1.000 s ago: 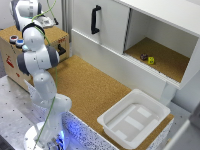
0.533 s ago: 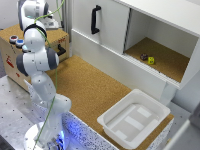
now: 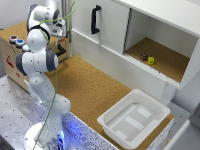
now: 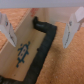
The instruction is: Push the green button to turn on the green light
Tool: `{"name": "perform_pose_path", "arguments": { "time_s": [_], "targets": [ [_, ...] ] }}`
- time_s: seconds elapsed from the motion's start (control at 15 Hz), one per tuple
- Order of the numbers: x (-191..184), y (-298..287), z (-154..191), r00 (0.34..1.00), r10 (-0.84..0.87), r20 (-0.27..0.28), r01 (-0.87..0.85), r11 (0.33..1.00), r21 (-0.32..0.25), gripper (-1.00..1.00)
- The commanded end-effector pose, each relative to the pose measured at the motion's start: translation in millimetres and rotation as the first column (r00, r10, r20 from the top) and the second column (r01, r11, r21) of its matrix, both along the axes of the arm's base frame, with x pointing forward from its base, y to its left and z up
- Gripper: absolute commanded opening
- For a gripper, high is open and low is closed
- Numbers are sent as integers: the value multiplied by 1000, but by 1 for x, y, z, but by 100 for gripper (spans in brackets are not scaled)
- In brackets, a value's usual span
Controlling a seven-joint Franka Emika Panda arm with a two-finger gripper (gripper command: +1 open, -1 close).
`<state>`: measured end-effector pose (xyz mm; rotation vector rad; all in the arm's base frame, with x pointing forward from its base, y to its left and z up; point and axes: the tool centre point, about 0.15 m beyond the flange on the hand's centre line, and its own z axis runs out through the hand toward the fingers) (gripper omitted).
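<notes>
A wooden box (image 3: 11,60) at the exterior view's left carries a row of small round buttons: a red-capped one (image 3: 13,38), a blue-capped one (image 3: 20,43), and the pale green button (image 3: 25,48), which is half hidden by my arm's elbow. My gripper (image 3: 58,33) hangs over the far end of the box, to the exterior view's right of the buttons and apart from them. In the wrist view my gripper (image 4: 40,27) is open and empty, with both white fingers (image 4: 6,26) spread on either side of the box's black handle (image 4: 47,37). No button shows in that view.
A white cabinet with a black handle (image 3: 94,19) and an open compartment holding small objects (image 3: 148,59) stands at the back. A white bin (image 3: 134,117) sits on the cork table (image 3: 90,85) at the front right. My own arm (image 3: 37,60) stands close by the box.
My hand has shifted toward the exterior view's right, along the far end of the box. The buttons and the box have not moved.
</notes>
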<state>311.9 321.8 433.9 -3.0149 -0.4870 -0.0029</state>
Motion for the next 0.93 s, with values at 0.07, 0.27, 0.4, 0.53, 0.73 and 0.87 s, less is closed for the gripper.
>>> {"name": "perform_pose_path", "arguments": {
  "time_s": [0.07,0.27,0.4,0.53,0.73,0.87],
  "targets": [
    [-9,1,-72,929,-369,25,367,929,56,100],
    [-3,11,-95,910,-412,-42,414,901,129,100],
    [7,12,-109,898,-435,-71,441,887,136,100],
    [19,11,-121,894,-431,-125,447,879,165,100],
    [33,15,-133,920,-344,-187,378,905,196,100],
    [40,19,-142,937,-271,-221,320,920,228,100]
  ]
}}
